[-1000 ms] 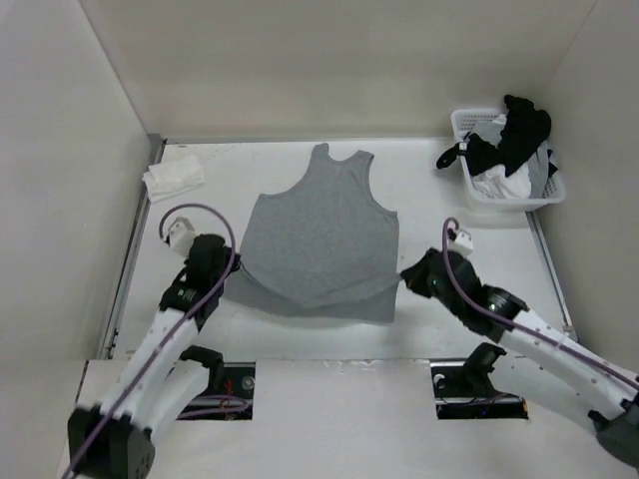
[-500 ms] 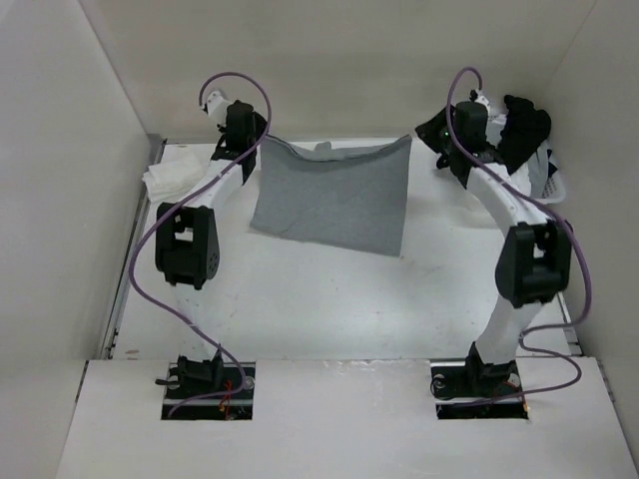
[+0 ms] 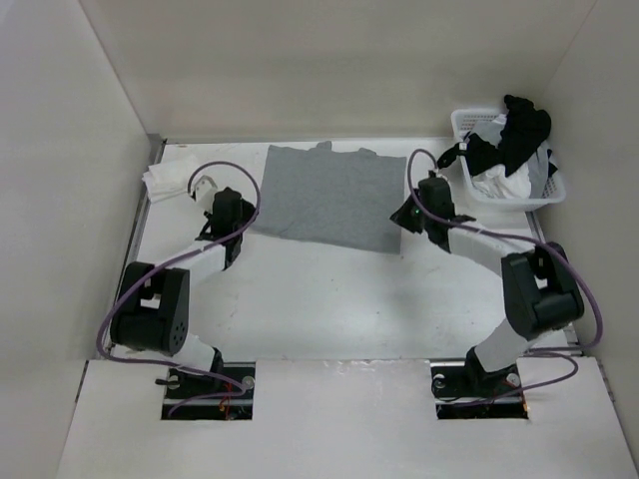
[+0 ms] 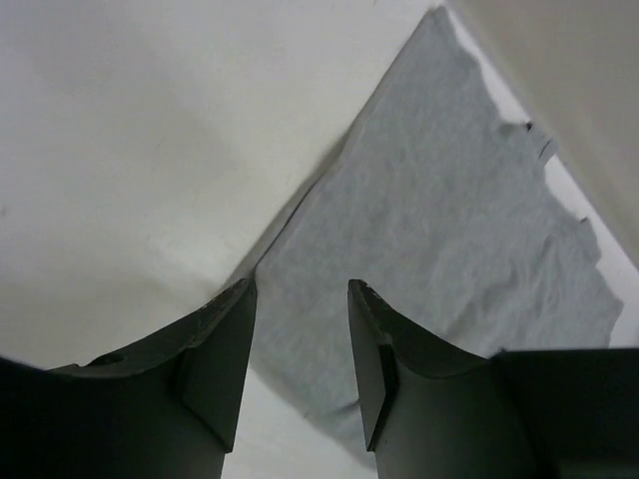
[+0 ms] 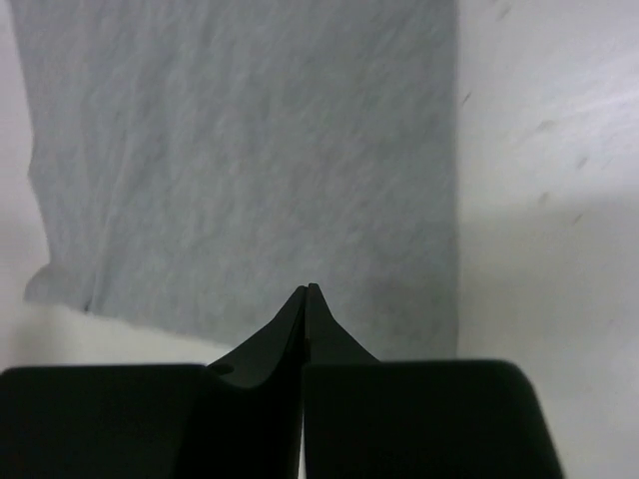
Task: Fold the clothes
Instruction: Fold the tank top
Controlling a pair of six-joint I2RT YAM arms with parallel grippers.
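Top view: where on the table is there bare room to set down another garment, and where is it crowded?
Bare: the table's near half, bordered by the grey shirt's front edge and both arms. Crowded: the far-right corner by the basket, the far-left corner with the white cloth, and the shirt's sides, beside the left gripper and right gripper.

2 claws, 1 shirt, 1 basket, 1 towel?
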